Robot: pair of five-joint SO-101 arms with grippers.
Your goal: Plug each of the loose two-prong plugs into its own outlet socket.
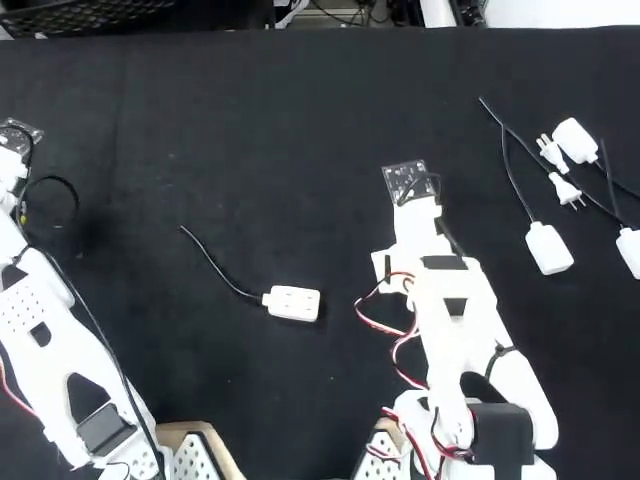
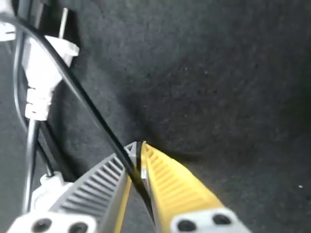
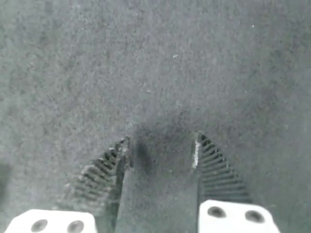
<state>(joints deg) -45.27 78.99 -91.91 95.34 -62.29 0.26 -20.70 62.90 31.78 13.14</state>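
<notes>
A black cloth [image 1: 250, 120] covers the table. Near its middle a white outlet socket [image 1: 292, 302] lies flat, with nothing plugged into it. Its thin black lead [image 1: 215, 265] curls away behind it and to the left.

Far to the right of the socket, toward the back of the table, lies one loose plug [image 1: 547, 150] with a second plug [image 1: 568, 190] just beside it, both white with two prongs. A small white block [image 1: 575, 140] sits right next to them. A larger white block [image 1: 548, 247] lies nearer the front, and a third block [image 1: 630, 250] lies at the cloth's right edge. Thin black cords run among them. I cannot tell whether these blocks are sockets.

Well to the left of the socket stands the left arm [image 1: 50, 350], with a cable loop [image 1: 50, 200] on the cloth beside it. The left gripper [image 2: 138, 148] has its grey finger [image 2: 97, 179] and yellow finger [image 2: 170, 179] pressed together, with a black cable [image 2: 87, 104] running across over them. Just past them, close beside that cable, a white plug [image 2: 43, 63] rests on the cloth.

Just to the right of the socket stands the right arm [image 1: 450, 320]. The right gripper [image 3: 160, 145] is partly open over bare cloth and holds nothing.
</notes>
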